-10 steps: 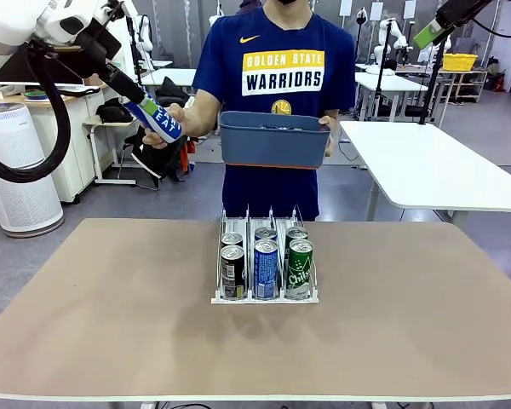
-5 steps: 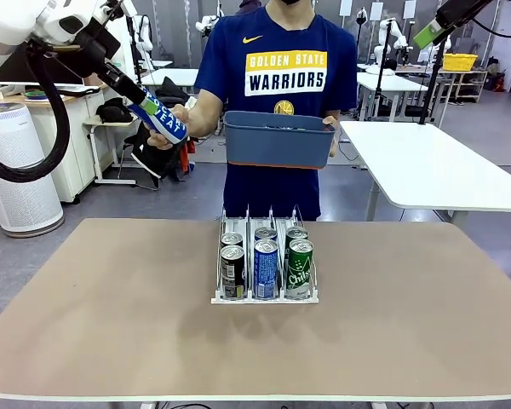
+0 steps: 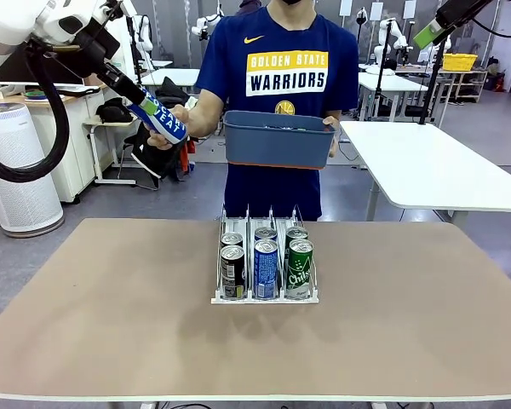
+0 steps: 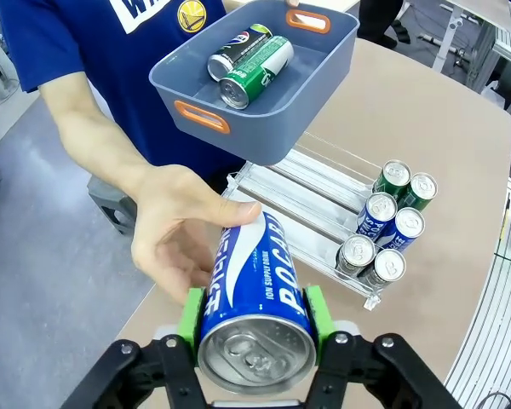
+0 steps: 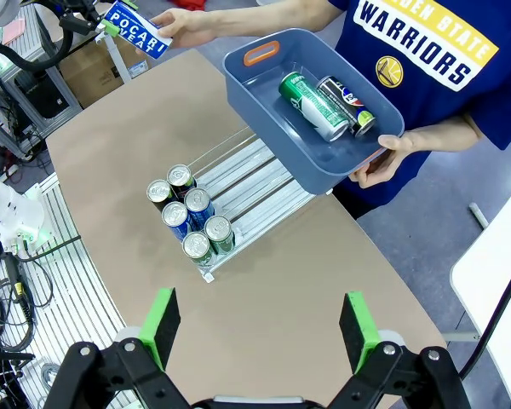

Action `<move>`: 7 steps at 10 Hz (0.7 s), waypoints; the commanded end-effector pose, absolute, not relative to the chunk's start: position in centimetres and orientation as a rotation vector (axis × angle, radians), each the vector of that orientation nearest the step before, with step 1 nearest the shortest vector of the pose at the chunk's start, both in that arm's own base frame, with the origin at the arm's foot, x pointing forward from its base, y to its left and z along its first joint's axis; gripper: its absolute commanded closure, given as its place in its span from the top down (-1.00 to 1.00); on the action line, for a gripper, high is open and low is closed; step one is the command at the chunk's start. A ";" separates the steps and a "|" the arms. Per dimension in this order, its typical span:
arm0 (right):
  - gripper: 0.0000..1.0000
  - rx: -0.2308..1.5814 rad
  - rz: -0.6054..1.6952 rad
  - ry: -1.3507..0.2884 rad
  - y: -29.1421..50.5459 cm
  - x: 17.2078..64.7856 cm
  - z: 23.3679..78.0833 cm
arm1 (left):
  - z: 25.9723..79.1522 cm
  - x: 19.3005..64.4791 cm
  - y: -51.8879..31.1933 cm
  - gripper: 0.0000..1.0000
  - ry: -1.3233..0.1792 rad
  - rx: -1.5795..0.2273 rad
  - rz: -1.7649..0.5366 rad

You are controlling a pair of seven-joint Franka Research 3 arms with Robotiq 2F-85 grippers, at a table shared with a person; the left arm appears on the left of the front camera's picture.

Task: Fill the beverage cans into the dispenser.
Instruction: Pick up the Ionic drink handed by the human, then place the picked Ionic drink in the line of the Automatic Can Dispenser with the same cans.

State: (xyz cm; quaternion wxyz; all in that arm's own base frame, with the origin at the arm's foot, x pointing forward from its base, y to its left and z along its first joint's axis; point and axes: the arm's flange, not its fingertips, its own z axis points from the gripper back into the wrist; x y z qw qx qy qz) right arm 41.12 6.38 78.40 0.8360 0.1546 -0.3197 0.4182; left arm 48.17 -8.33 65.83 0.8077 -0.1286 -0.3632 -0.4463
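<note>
**Handover of a blue can, up and behind the dispenser**

The left claw [image 4: 255,317] is clamped on a blue can [image 4: 254,285]. Its green pads press on either side of the can just below the silver top, and the can's body points away from the wrist. The person's hand [image 4: 183,234] cups the far end of the can, so both parties touch it at once (a handover, by the look of it; which side bears the weight cannot be told). Seen from the robot's side, the can hangs tilted, well above the dispenser [image 3: 265,298] and off to its left, beyond its rear end.

The dispenser sits mid-worktop [image 3: 111,315] with six cans [image 3: 265,266] standing upright, two to each lane and crowded against the low front lip: dark ones on the left, blue in the middle, green on the right. The rear stretch of every lane is bare, so that is probably where the next can goes in. To go in like the rest, the can would have to be righted first.

The person's other hand holds a blue-grey bin [image 4: 264,128] high behind the dispenser's rear. A green can [image 4: 257,75] and a dark can [image 4: 238,53] lie on their sides in it, probably next in line.

The right claw [image 5: 260,328] hangs high up, well off to the right of the dispenser, jaws wide apart and holding nothing, apparently waiting its turn.
</note>
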 end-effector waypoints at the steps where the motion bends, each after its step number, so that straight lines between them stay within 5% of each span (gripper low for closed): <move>1: 1.00 0.333 0.884 -0.679 6.4 40.9 78.4 | 66.3 47.5 -8.4 -1.00 -0.778 -0.244 -0.931; 7: 1.00 0.333 0.884 -0.679 6.4 40.9 78.4 | 65.8 48.2 -8.3 -1.00 -0.777 -0.275 -0.955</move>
